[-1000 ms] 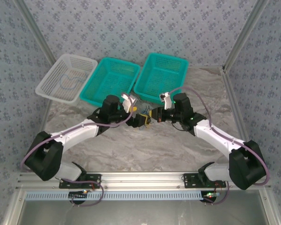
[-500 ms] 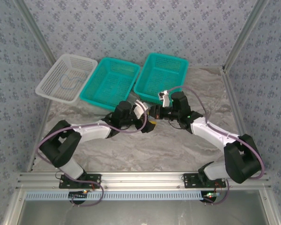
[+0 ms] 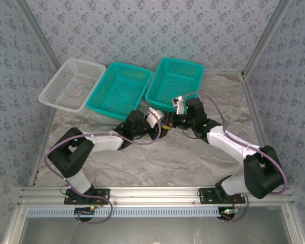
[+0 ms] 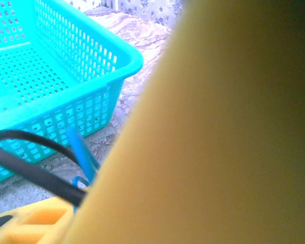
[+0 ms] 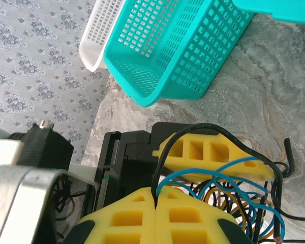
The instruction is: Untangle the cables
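Beside the teal basket (image 3: 175, 81), the right gripper (image 5: 155, 194) pinches the cables (image 5: 234, 188) — the left gripper's (image 3: 161, 128) grip is unclear.

Bright, even, diffuse light, soft shadows on the table (image 3: 157, 157); left wrist view has a blurred, close yellow finger (image 4: 218, 127).

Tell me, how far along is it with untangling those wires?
Done: one blue wire seems to lie alone in the white basket. In hand: the right jaws pinch a black wire of the knot, with the left jaws close beside. Left: blue, black and yellow wires are all knotted together.
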You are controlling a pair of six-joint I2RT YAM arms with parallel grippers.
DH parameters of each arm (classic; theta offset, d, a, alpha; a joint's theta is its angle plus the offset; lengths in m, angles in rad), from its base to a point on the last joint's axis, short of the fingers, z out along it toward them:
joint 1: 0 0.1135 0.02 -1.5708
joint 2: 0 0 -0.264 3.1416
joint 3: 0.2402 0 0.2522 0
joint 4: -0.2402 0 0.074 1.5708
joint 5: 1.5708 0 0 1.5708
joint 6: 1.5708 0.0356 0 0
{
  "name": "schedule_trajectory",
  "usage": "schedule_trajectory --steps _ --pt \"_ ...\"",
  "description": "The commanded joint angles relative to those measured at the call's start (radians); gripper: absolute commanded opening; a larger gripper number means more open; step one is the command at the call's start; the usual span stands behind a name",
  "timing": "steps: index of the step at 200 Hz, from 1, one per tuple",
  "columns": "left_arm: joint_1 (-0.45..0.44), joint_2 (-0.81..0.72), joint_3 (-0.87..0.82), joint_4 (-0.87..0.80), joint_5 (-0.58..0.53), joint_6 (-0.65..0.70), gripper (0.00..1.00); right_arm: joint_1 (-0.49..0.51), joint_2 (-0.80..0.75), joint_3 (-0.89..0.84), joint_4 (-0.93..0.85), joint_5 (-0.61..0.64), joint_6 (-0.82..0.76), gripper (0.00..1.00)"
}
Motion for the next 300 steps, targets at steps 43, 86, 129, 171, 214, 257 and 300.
schedule_trajectory --steps 43,86,129,171,214,257,300 --pt "-0.005 0.055 -0.014 0.031 0.005 -0.095 0.46 -0.005 -0.054 0.013 0.005 0.037 0.026 0.0" --pt "-0.006 0.07 -0.079 0.074 -0.018 -0.163 0.38 -0.025 -0.091 -0.008 -0.005 0.058 0.021 0.0" --pt "-0.005 0.063 -0.148 0.081 -0.049 -0.21 0.32 -0.057 -0.122 -0.029 -0.086 0.059 -0.057 0.0" --pt "0.026 0.022 -0.239 0.088 -0.109 -0.24 0.29 -0.144 -0.135 -0.136 -0.123 -0.045 -0.185 0.0" --pt "0.039 0.033 -0.224 0.074 -0.049 -0.244 0.27 -0.156 -0.084 -0.187 -0.14 -0.018 -0.221 0.0" --pt "0.037 0.05 -0.196 0.074 -0.026 -0.241 0.25 -0.151 -0.065 -0.232 -0.013 -0.005 -0.04 0.26" --pt "0.035 0.05 -0.189 0.066 -0.015 -0.245 0.26 -0.11 -0.109 -0.229 0.093 0.05 0.153 0.45"
